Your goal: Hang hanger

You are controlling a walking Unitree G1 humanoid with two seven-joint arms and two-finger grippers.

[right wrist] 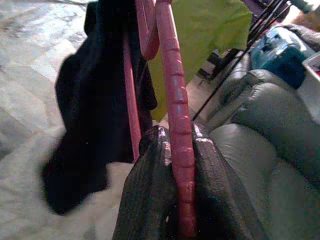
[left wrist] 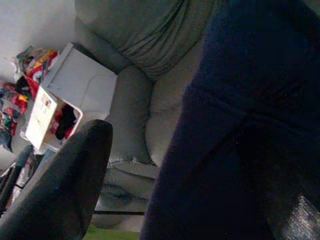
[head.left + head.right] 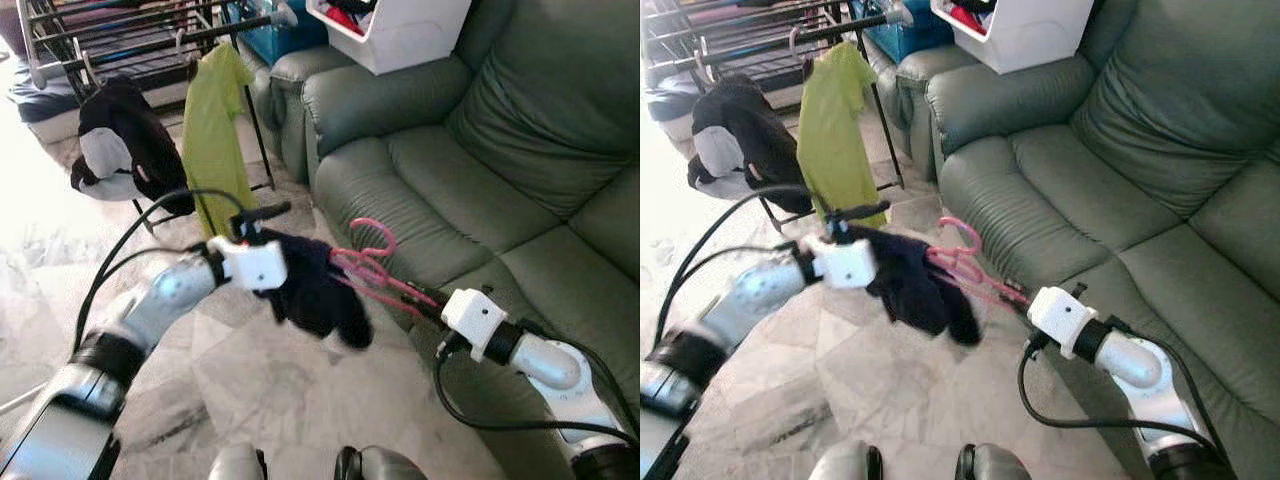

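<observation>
Right gripper pinched tight on the pink hanger, fingers pressed flat on both sides of one arm of it; hanger is held up in the air over the marble floor, just in front of the green sofa seat edge, hook end pointing up toward the sofa. Dark navy garment is draped on the hanger's far end and hangs down, bunched, clear of the floor. Left gripper is up against that garment from the other side; one black finger sticks out above the cloth, the rest is buried in fabric, so can't tell whether it's gripping or spread. Drying rack stands well apart at the back, near the sofa's armrest, with a yellow-green shirt and a black-and-grey garment hanging on it. White bin sits on the armrest.
</observation>
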